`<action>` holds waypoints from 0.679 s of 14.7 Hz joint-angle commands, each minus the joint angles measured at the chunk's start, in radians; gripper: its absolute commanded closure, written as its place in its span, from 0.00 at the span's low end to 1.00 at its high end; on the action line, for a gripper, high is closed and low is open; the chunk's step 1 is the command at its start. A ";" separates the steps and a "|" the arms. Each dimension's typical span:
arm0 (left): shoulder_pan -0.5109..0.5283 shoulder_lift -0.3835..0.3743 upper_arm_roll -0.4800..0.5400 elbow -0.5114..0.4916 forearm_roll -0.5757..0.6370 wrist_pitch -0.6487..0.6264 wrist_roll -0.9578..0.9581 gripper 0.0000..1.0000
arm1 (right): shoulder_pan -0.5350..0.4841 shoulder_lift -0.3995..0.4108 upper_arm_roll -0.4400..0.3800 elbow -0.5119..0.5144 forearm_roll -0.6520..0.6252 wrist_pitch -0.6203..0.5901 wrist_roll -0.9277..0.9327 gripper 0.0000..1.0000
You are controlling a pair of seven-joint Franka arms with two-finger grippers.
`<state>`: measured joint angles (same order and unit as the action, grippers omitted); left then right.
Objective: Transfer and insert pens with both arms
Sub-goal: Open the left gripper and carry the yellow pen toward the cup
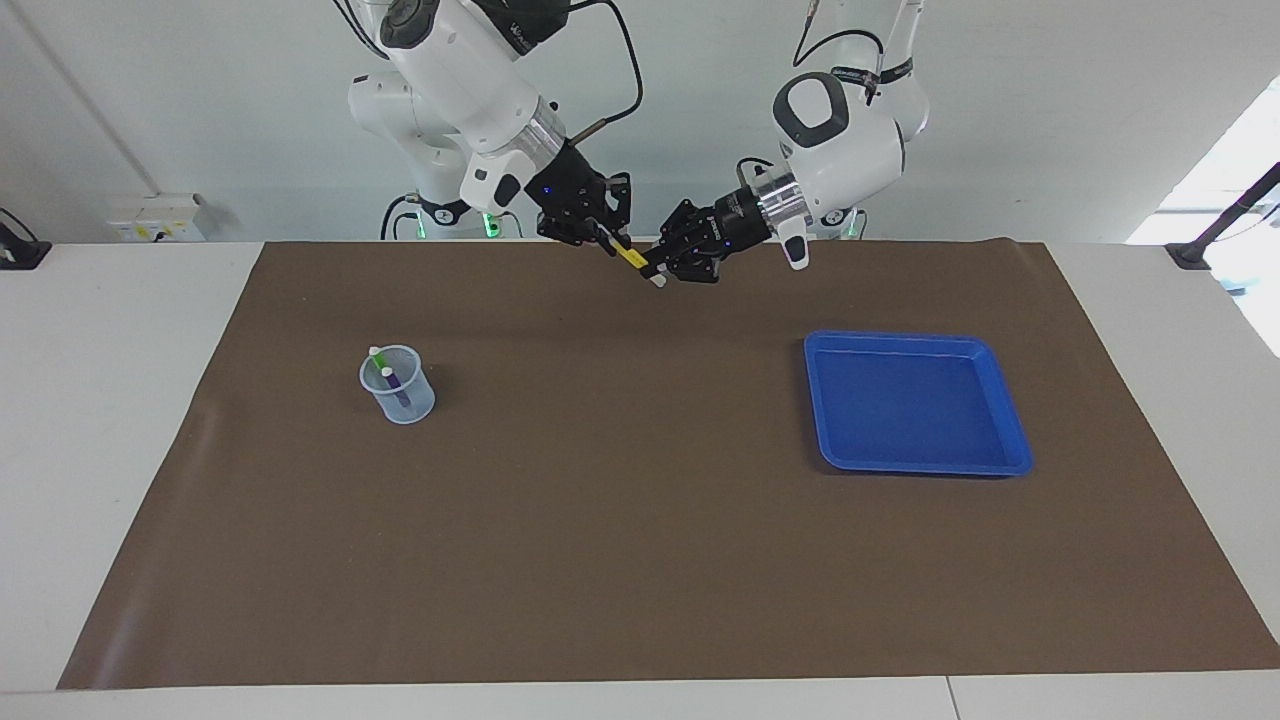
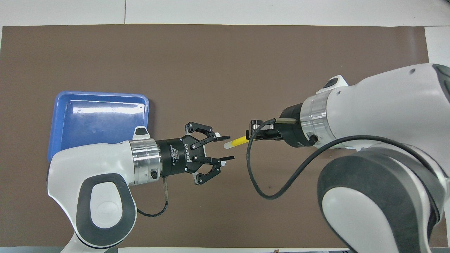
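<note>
Aloft, right pincer [image 2: 250, 135] grips yellow pen [image 2: 236, 141], left pincer [image 2: 225, 148] wide; cup [image 1: 398, 385] holds two pens.

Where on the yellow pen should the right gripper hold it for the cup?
On the yellow barrel's rear end, coming from the right arm's end, as the right gripper grips the yellow pen now. The pen's whitish tip juts free toward the open left gripper, so it can enter the cup first.

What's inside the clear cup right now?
The clear cup holds the green pen and purple pen, pale tips up. In the overhead view the right arm covers it.
</note>
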<state>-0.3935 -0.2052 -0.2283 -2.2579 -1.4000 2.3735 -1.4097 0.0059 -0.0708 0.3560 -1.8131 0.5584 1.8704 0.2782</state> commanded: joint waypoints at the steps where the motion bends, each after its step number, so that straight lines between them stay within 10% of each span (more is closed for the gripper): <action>1: -0.024 -0.042 0.009 -0.042 -0.019 0.050 -0.026 0.00 | -0.010 -0.021 -0.040 -0.012 -0.063 -0.033 -0.014 1.00; 5: -0.013 -0.040 0.012 -0.043 0.036 0.044 -0.017 0.00 | -0.010 -0.037 -0.083 -0.021 -0.251 -0.094 -0.125 1.00; 10: 0.089 -0.023 0.014 -0.028 0.415 -0.063 0.037 0.00 | -0.010 -0.125 -0.161 -0.167 -0.422 -0.079 -0.275 1.00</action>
<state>-0.3682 -0.2146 -0.2192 -2.2741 -1.0874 2.3795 -1.4140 0.0045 -0.1182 0.2206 -1.8795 0.1856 1.7753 0.0771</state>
